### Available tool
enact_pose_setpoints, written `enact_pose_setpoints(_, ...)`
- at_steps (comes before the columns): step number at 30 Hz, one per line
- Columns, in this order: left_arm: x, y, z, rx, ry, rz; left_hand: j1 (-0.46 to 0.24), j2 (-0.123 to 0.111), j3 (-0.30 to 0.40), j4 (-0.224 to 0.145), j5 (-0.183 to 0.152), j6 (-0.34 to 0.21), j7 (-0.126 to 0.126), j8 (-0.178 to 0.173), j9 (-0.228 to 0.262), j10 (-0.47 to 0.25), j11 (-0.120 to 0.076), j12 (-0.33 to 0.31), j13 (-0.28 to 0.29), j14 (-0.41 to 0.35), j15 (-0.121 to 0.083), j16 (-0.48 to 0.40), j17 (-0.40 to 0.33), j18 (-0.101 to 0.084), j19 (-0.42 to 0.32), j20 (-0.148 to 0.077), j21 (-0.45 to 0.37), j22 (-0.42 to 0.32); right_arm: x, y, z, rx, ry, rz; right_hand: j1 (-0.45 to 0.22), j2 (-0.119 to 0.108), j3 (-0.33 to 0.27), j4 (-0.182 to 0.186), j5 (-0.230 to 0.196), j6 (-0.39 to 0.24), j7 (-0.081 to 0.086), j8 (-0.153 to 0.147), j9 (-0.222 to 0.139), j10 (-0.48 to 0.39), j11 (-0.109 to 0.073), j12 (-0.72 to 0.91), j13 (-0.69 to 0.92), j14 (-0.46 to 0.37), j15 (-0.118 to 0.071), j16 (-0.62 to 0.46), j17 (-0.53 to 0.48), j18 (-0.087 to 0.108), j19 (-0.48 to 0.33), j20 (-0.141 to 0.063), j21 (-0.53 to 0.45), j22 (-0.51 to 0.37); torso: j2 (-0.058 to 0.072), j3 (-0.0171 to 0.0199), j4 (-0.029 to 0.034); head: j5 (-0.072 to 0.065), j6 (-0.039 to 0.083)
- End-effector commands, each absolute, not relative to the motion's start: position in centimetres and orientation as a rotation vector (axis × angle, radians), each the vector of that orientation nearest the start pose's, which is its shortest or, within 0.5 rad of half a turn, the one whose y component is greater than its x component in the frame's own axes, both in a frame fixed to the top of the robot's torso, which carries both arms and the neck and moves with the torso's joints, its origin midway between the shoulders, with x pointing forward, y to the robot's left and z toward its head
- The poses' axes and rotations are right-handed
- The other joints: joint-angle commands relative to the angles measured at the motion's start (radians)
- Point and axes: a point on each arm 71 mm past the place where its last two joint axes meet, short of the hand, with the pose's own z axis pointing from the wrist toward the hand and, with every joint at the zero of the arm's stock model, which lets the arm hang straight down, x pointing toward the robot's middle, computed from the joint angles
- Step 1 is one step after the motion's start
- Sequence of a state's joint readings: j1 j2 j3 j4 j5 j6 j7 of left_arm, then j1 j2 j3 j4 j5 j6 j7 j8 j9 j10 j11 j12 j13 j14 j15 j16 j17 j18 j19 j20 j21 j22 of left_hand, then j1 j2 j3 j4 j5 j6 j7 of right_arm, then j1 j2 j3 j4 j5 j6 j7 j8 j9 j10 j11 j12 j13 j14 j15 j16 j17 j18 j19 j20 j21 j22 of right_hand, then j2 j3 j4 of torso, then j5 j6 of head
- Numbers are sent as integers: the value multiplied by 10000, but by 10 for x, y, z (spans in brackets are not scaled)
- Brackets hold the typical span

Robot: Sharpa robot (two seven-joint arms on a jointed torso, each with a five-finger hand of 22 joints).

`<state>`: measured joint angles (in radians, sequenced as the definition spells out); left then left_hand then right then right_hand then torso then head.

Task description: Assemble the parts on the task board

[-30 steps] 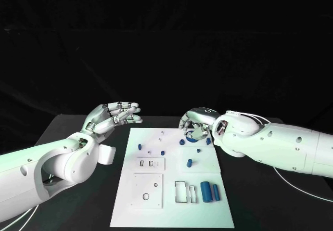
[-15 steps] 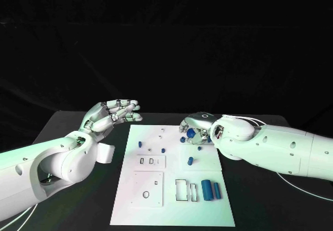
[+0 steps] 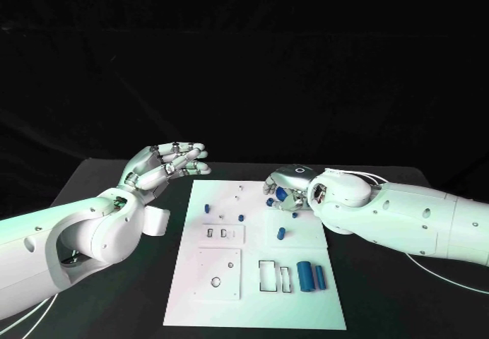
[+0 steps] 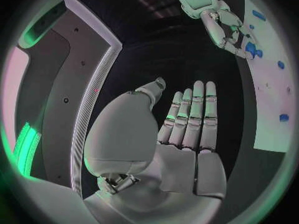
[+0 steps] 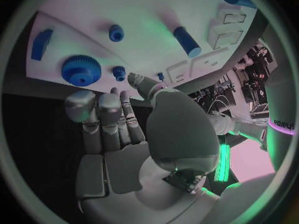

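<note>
The board (image 3: 255, 282) is seen lying lengthwise in the middle of the black desk (image 3: 112, 183), w/ bare dark strips of desk left along both long edges and at the far end. The left hand (image 3: 168, 164) is held raised off the desk, just beyond the board's far left corner, palm facing twd the robot, fingers straight and side by side w/ the tips a little curled; nothing is gripped, as is confirmed in the left wrist view (image 4: 187, 129). The right hand (image 3: 287, 189) is placed low over the board's far right edge, fingers bent down twd the surface. In the right wrist view its fingers (image 5: 109, 119) are seen loosely extended w/ nothing betw. them, and a blue gear (image 5: 81, 70) is seen lying on the board just ahead of the fingertips, near the board's edge; contact w/ it cannot be told. Small blue pegs (image 3: 207, 209) are scattered on the far half of the board, apart from each other, and a short blue block (image 3: 280, 233) is found near the middle right. Two blue cylinders (image 3: 304, 276) are laid side by side close to the near right edge, next to a rectangular cut-out (image 3: 266, 275). A square plate w/ an oval hole (image 3: 217, 272) is set on the near left part. The board's near end and left edge are left free of both arms; the right forearm is stretched over the desk beside the right edge.
</note>
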<state>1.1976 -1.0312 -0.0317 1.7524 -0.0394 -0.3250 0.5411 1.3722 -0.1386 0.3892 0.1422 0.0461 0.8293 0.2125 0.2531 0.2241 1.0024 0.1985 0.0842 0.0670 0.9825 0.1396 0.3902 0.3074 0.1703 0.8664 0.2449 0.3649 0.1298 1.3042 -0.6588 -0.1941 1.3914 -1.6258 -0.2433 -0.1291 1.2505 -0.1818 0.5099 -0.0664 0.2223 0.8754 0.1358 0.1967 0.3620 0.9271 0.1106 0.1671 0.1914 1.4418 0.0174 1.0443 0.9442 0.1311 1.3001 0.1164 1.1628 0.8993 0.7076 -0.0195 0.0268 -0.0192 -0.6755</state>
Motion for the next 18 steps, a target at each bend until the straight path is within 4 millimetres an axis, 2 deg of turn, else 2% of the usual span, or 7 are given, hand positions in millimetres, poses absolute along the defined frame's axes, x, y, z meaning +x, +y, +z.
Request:
enact_pose_setpoints(1,443,231,-144,-9822,12920,-16808,-83,0,-31,12,35,-59,468,-32,2,-75,-23,-26,8,-92,-8,-62,11,93,-68,3,-39,-13,503,-143,-201,-4930,16895,5069,103,59,104,3,38,97,24,97,37,69,-20,104,14,56,-11,107,88,-89,79,-3,92,127,29,-7,16,0,-43)
enact_pose_setpoints(8,442,230,-142,-9775,12911,-16861,-80,21,-27,17,36,-64,472,-35,3,-81,-20,-30,8,-92,-7,-55,17,96,-71,7,-42,-16,506,-144,-205,-4782,16992,5033,171,264,450,70,17,288,101,172,143,190,-49,389,-5,69,-36,262,174,-105,132,-23,188,276,101,-23,47,2,-67)
enact_pose_setpoints(18,442,229,-140,-9747,12936,-16916,-80,49,-22,25,35,-69,475,-39,4,-87,-17,-34,9,-90,-6,-46,26,100,-71,11,-44,-20,507,-143,-206,-4727,17027,4962,177,304,596,94,-23,367,89,206,195,280,-72,501,-31,113,-58,435,328,-136,214,-45,318,480,180,-32,95,-8,-130)
